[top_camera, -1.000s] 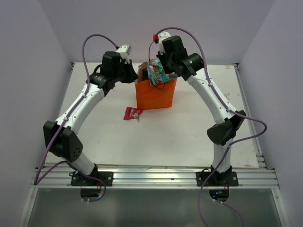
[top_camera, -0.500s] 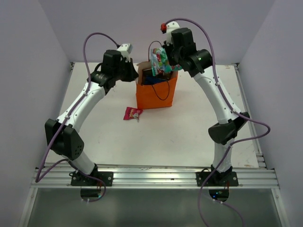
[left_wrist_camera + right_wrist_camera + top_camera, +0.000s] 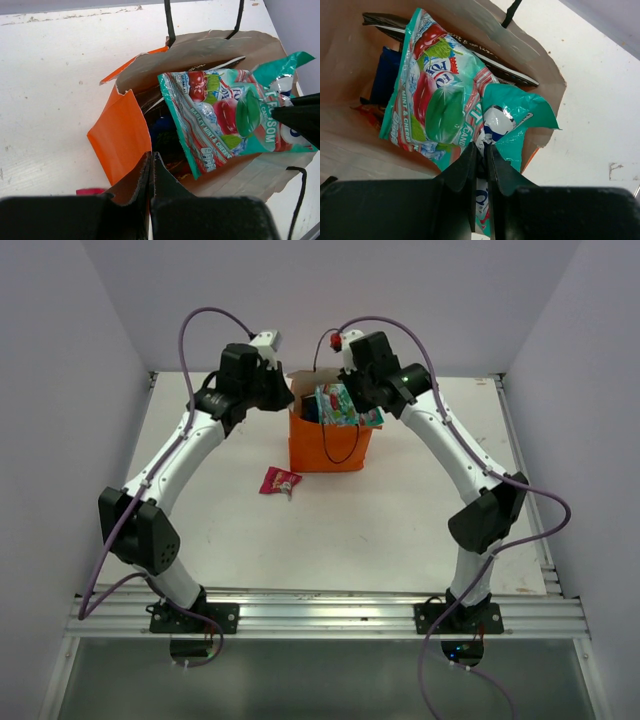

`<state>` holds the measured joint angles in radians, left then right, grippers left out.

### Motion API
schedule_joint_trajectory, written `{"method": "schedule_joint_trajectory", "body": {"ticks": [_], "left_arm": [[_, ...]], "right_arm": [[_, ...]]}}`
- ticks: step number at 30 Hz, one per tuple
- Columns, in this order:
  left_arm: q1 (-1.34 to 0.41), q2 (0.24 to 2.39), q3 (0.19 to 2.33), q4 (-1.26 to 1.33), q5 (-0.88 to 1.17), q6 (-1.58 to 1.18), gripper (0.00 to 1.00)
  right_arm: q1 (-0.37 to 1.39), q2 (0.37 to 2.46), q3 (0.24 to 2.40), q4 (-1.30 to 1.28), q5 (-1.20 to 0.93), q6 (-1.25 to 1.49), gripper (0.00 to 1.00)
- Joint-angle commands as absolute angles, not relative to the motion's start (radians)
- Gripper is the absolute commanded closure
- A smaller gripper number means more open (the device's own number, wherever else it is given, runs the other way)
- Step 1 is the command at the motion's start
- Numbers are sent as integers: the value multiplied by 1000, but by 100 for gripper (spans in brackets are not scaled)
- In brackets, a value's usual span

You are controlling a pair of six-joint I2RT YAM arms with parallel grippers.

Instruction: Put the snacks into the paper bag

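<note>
The left gripper (image 3: 151,167) is pressed together on the left rim of the paper bag (image 3: 325,448), pinching the paper there. A small pink-red packet (image 3: 280,480) lies on the table (image 3: 350,530) just off the bag's front left corner, apart from it. Inside the bag sits a blue packet (image 3: 385,75). At the bag's right rim, the right gripper (image 3: 482,155) pinches the teal-green packet (image 3: 220,120) by its top edge; the packet slants down into the bag's open mouth.
</note>
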<state>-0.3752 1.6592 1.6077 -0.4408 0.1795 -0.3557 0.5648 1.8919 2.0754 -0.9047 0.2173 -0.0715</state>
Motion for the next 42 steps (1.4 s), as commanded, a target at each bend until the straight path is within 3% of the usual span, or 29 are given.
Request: {"method": "schedule_joint_trajectory", "body": {"ticks": [1,5,11,16,20,29,36,42], "left_arm": [[-373,1667,1666,-396,201,-350,100],[-371,1674,1669,-396,204,-350,100],[-371,1683,1669,-397,204,-345,100],[-371,1693,1675,-399,204,-345,100],[-371,1692,1680,-402,196,-344,100],[-371,1671,1666,-410,183,-341,100],[-371,1652,1654,-417,169,-325,100],[-371,1643,1634,-413,189,-334,100]], "right_arm": [[572,1822,2105,-888,192,-77,100],[587,1859,2215,-903,216,-71,41],[653,1833,2417,-945,166,-57,28],[814,1779,2243,-1008,19,-66,27],[954,1815,2018,-982,-69,-17,34],[1005,1950,1855,-752,-150,-8,32],[1002,2109,1816,-571,-75,23,38],[999,2215,1805,-414,170,46,41]]}}
